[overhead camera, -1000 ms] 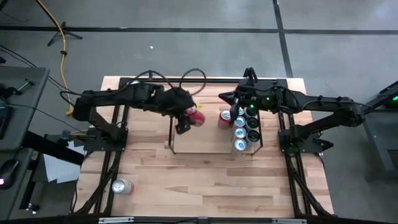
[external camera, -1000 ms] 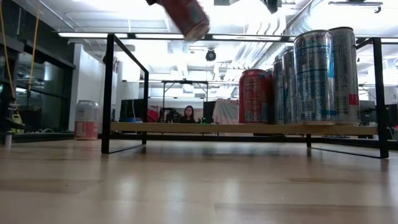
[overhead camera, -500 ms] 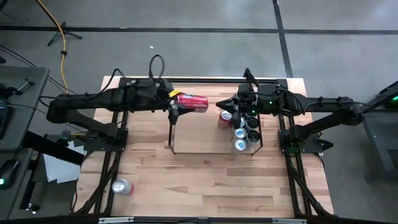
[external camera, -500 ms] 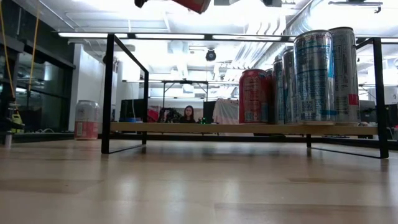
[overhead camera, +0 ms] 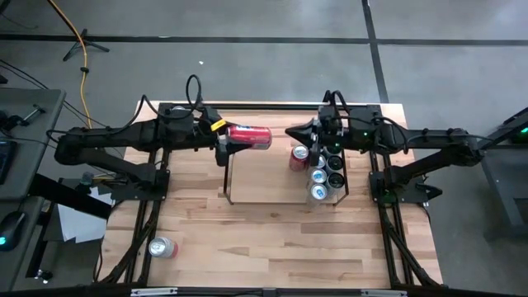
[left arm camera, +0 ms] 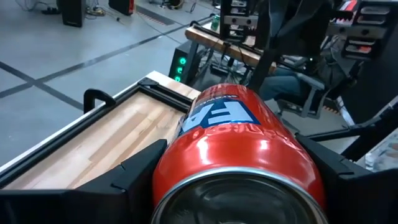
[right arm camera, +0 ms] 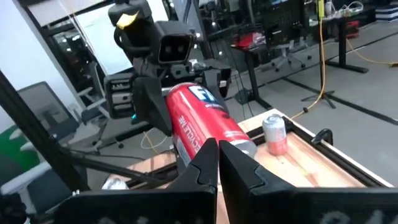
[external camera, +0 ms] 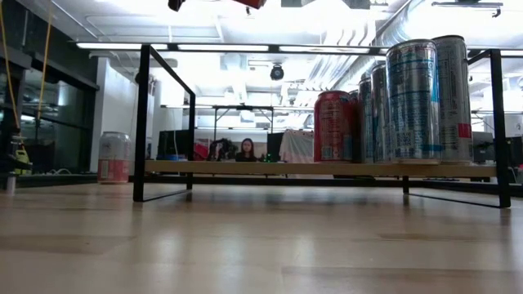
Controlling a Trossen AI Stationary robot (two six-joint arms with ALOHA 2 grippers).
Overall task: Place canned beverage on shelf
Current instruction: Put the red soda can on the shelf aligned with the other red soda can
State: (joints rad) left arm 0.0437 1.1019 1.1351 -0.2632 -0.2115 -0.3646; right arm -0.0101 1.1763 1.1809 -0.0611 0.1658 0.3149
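From above, the left gripper [overhead camera: 224, 144] is clamping a red can [overhead camera: 250, 136] by one end, and the can is lying level in the air over the left end of the shelf [overhead camera: 229, 177]. The right gripper [overhead camera: 294, 132] is hovering with its fingers pressed together, holding nothing, just beside the row of cans [overhead camera: 319, 173] standing at the shelf's right end. A spare can [overhead camera: 162, 247] is standing on the table [overhead camera: 272, 239] near its front left corner.

At table height, only the red can's underside [external camera: 250, 3] is peeking in above the shelf's top rod [external camera: 327, 49]; a short red can [external camera: 333, 126] and tall silver cans [external camera: 417, 100] are standing on the shelf.

The left wrist camera is showing the red can [left arm camera: 239, 155] filling the space between both fingers [left arm camera: 134, 177].

The right wrist camera is showing closed fingertips [right arm camera: 217, 165] pointing at the red can [right arm camera: 202, 127].
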